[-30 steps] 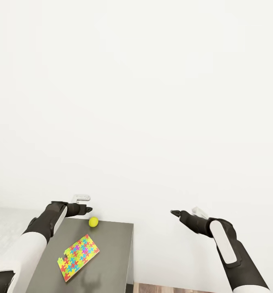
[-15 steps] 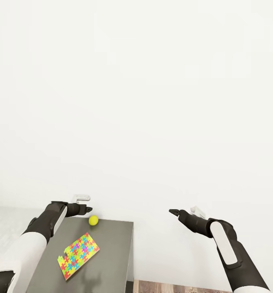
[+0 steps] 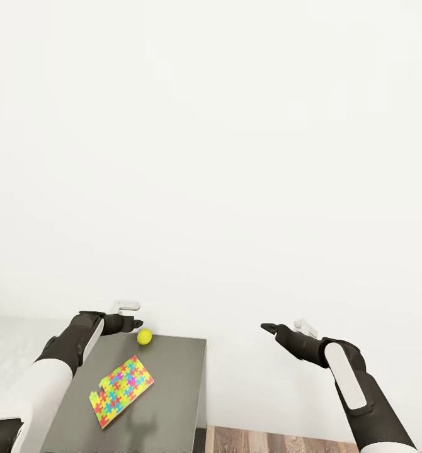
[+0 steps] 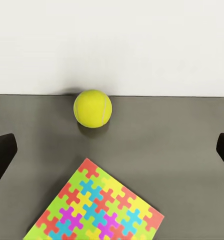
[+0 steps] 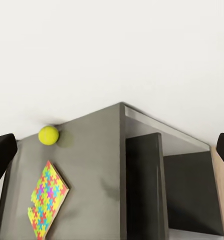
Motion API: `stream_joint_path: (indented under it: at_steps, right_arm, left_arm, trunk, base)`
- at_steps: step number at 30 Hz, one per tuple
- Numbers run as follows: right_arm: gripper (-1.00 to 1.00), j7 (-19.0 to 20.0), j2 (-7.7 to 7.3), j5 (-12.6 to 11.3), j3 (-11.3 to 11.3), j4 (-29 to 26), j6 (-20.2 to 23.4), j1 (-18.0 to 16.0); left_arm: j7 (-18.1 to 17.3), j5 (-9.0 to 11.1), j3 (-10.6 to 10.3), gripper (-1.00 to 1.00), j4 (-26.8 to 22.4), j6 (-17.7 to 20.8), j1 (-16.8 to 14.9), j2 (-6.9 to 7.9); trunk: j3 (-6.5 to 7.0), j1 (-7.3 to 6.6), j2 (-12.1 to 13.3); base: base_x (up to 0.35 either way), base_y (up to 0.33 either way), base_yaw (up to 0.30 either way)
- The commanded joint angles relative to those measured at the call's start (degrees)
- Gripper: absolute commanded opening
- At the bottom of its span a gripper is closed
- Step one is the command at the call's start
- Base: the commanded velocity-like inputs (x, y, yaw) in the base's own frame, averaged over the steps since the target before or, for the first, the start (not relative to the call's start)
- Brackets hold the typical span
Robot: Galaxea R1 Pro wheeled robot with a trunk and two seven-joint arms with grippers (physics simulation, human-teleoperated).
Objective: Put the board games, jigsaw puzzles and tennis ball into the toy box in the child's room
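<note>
On the dark grey table wing: two toys lie uncollected, both pincers empty.

Ahead of the left gripper (image 3: 134, 324), whose fingers stand spread wide at the two edges of the left wrist view and hold nothing, the tennis ball (image 4: 92, 108) rests on the table (image 3: 173, 384) close to the white wall (image 3: 211, 157), just beyond the fingertips and between them. Nearer that pincer than the ball, one jigsaw puzzle (image 4: 94, 207) lies flat, turned cornerwise, apart from the ball. The right gripper (image 3: 269, 327), likewise spread and empty, hangs off the table's end over the wood floor (image 3: 274, 440), well apart from both toys. Judged by this, the ball and this puzzle are not yet stowed; the ball seems the next pick, and the greater part of the task appears to be left.
</note>
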Motion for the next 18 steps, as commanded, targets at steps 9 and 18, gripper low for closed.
stream_joint_path:
  at_steps: [9, 18]
  right_arm:
    - [1.00, 0.0, -0.05, -0.1, -0.1, 0.0, 0.3, 0.0]
    - [1.00, -0.1, -0.06, 0.0, -0.1, 0.0, 0.3, 0.0]
  left_arm:
    - [-0.5, -0.7, 0.2, 1.00, -0.1, 0.2, 0.0, 0.14]
    - [-0.7, -0.7, 0.1, 1.00, -0.1, 0.2, 0.0, 0.03]
  trunk:
    - [-0.86, 0.02, 0.0]
    - [-1.70, 0.02, 0.0]
  base:
    - [0.000, 0.000, 0.000]
    - [0.000, 0.000, 0.000]
